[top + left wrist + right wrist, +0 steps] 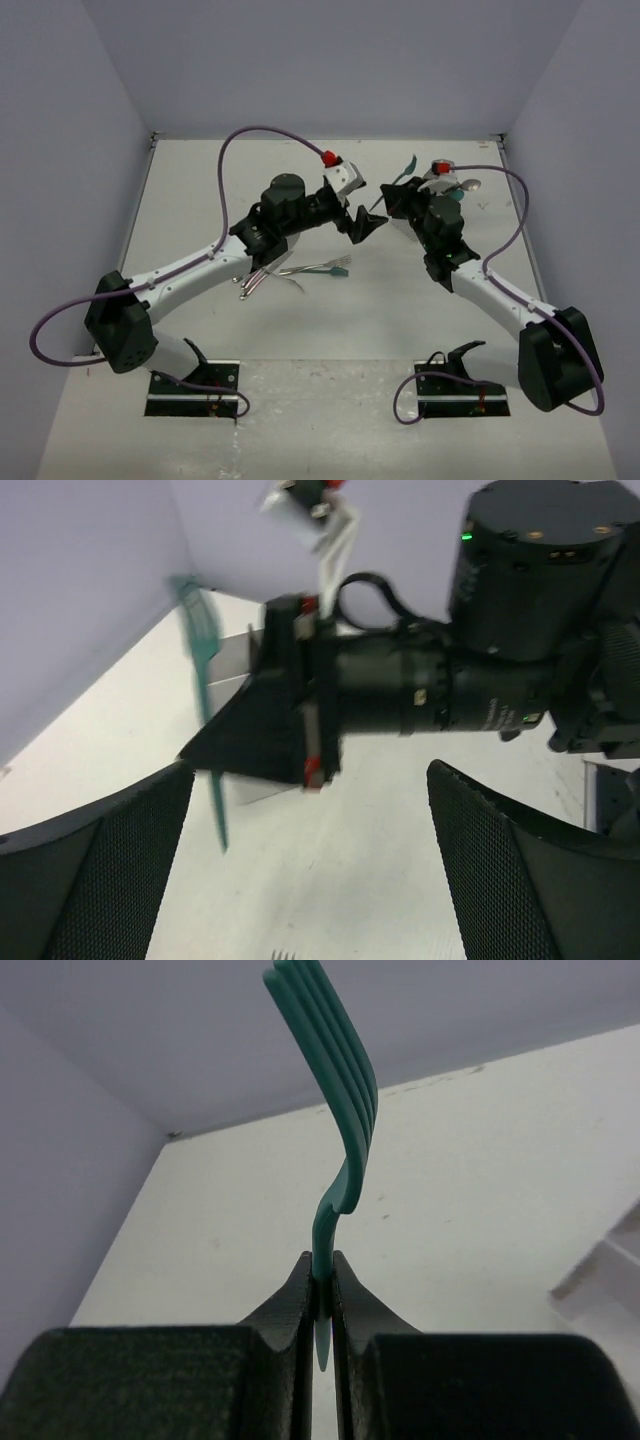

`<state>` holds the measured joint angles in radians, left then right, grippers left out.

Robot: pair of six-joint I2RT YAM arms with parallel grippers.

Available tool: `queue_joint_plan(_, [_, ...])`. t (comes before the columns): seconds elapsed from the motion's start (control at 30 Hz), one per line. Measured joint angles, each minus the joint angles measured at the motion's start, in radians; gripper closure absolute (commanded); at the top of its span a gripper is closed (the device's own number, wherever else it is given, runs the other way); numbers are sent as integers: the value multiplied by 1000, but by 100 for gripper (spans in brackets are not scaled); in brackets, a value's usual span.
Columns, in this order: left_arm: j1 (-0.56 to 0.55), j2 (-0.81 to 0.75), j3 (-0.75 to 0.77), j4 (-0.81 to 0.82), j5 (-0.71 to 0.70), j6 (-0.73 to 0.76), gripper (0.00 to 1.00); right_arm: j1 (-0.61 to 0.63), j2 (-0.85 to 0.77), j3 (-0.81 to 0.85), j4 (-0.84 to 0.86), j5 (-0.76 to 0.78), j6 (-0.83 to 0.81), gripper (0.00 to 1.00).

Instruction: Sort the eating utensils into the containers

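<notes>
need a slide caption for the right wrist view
Handle of a slim teal-green fork pinched in the shut right gripper, tines curving upward, white table behind.

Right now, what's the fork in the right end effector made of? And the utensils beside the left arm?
Teal fork: likely plastic; uniform opaque colour, soft satin sheen, no mirror glints. Utensils by the left arm: probably polished metal; silvery with bright highlights, too small to be sure.

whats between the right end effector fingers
The handle of the teal fork, clamped in the shut right end effector, tines sticking out past the tips. The right wrist view shows it.
</notes>
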<state>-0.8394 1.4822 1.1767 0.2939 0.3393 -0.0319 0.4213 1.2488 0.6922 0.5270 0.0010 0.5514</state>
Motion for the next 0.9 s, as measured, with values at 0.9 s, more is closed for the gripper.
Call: queue_joint_plan(0.9, [311,-114,-58,-74,-216,-32,0,-126,337,324,-356,1056,249,87])
